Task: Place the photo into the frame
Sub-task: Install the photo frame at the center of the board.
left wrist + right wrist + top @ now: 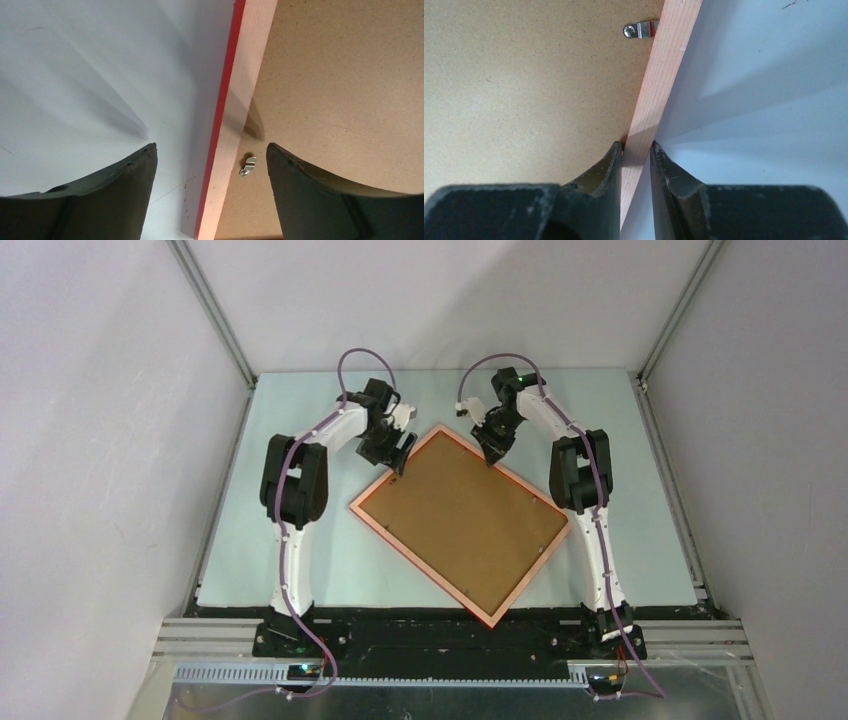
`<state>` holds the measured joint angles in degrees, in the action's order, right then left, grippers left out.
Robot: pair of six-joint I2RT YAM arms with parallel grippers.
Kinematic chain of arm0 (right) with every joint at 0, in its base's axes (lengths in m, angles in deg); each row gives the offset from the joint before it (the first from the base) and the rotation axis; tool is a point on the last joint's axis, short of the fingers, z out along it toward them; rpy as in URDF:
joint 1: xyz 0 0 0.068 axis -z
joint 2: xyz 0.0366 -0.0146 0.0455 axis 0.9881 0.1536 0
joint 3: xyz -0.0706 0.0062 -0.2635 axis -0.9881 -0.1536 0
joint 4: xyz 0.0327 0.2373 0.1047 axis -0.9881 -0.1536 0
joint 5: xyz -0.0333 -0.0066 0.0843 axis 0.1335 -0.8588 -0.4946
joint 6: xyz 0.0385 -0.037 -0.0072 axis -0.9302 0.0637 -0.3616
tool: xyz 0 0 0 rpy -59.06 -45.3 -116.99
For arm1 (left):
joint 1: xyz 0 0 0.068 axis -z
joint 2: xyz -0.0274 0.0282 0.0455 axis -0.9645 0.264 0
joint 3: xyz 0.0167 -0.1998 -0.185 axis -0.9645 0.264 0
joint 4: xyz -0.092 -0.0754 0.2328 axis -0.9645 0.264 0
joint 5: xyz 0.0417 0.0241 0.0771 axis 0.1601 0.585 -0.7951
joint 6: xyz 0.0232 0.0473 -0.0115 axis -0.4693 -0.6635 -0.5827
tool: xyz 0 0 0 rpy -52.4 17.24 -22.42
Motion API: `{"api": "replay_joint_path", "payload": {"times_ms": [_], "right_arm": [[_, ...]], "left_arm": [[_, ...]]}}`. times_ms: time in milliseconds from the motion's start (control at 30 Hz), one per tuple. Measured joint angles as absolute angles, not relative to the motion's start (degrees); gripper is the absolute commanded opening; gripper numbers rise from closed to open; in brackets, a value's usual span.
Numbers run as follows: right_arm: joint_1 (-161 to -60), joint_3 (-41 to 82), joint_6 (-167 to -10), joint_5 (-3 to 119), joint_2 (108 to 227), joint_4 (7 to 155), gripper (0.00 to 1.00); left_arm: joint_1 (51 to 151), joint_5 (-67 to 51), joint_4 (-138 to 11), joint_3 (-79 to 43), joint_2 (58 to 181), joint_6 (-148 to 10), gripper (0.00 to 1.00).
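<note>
**A:** What is held by the right gripper (636,147)?

**B:** The frame (666,85) is pinched by its pale rail, the fingers narrowed onto it. Ahead of them a metal clip (639,30) is seen at the board's edge, touching the rail.

**A:** And the left gripper (211,147)?

**B:** Its fingers are spread wide and nothing is gripped. The rail is straddled, and a small clip (248,165) lies between them on the brown backing board (350,75).

**A:** Where is the photo?

**B:** It cannot be seen. The frame is laid face down on the table (75,75) with the board seated inside. The photo is judged to lie beneath it, with the clips probably left to be turned.
</note>
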<state>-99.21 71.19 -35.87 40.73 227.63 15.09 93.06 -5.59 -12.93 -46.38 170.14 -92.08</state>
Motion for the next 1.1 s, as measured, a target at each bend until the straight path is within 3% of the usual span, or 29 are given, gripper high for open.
{"api": "replay_joint_path", "payload": {"times_ms": [333,867,1100], "right_arm": [[-99.0,71.1,-36.1,40.4,227.6,15.2,0.0],[-98.2,69.9,-36.7,38.3,227.3,16.2,0.0],[-98.1,69.5,-36.9,38.0,227.2,16.6,0.0]], "left_arm": [[93.3,-4.0,-12.4,-44.6,169.9,-93.1,0.81],[93.3,-4.3,-11.3,-44.3,169.5,-93.6,0.51],[93.3,-4.6,-11.2,-44.7,169.5,-93.6,0.44]]}}
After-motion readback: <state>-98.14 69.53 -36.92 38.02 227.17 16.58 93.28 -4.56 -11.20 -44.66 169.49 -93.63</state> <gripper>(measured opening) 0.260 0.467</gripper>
